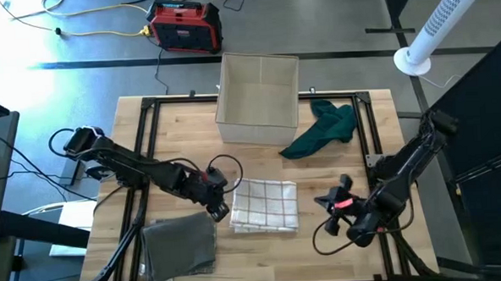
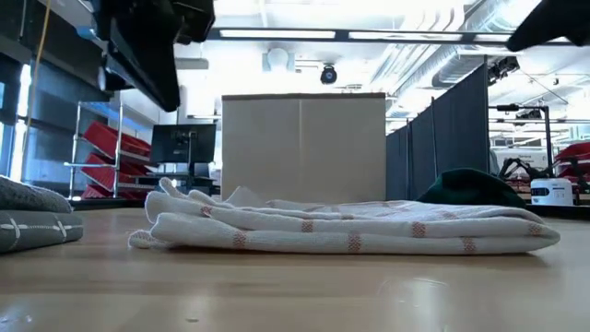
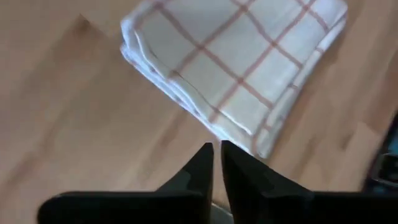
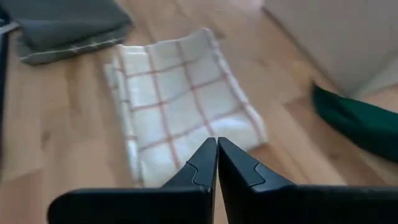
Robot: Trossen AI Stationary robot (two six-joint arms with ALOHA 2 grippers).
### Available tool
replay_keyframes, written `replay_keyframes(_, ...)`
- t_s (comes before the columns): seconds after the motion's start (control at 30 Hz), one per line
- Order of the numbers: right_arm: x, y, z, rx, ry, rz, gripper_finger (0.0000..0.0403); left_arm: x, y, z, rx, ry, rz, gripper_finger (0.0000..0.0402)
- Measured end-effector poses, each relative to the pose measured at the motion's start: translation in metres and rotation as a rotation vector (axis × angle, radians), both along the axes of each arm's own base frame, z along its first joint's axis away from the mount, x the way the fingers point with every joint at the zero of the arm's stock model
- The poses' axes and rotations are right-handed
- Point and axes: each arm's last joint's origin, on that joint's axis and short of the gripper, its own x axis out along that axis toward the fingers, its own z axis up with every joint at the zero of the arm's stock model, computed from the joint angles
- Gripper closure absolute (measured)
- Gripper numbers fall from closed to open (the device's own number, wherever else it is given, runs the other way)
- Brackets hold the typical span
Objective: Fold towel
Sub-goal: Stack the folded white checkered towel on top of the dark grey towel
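Observation:
A white towel (image 1: 264,205) with thin red checks lies folded in several layers, flat on the wooden table (image 1: 264,258) at its middle; it also shows in the low view (image 2: 350,231) and both wrist views (image 3: 236,68) (image 4: 180,99). My left gripper (image 1: 221,212) hovers above the table just left of the towel's left edge, and a narrow gap shows between its fingertips (image 3: 216,149). Off the towel's right edge hovers my right gripper (image 1: 321,199), shut (image 4: 217,142) and raised. Neither gripper has anything between its fingers.
A folded grey towel (image 1: 179,245) lies at the near left. A crumpled dark green cloth (image 1: 322,129) lies at the far right beside an open beige box (image 1: 257,98) at the far middle. Black frame rails (image 1: 149,145) run along the table's sides.

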Motion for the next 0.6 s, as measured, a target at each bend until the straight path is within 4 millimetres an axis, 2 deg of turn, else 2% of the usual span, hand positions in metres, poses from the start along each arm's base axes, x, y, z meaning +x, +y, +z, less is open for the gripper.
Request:
replay_keyframes(0.13,-0.013,0.004,-0.003,0.009,0.014,-0.015,0.0403,0.009,0.007,-0.009,-0.048,0.019,0.121,0.0298)
replay_keyframes(0.27,-0.024,0.012,-0.002,0.02,-0.028,0.01,0.0403,0.021,0.016,-0.029,-0.071,0.079,0.245,0.0235)
replay_keyframes(0.37,-0.031,0.019,-0.003,0.019,-0.047,0.04,0.0403,0.031,0.022,-0.044,-0.086,0.101,0.277,0.0194)
replay_keyframes(0.6,-0.043,0.027,-0.003,0.015,-0.071,0.092,0.0403,0.051,0.033,-0.079,-0.087,0.134,0.322,0.0143)
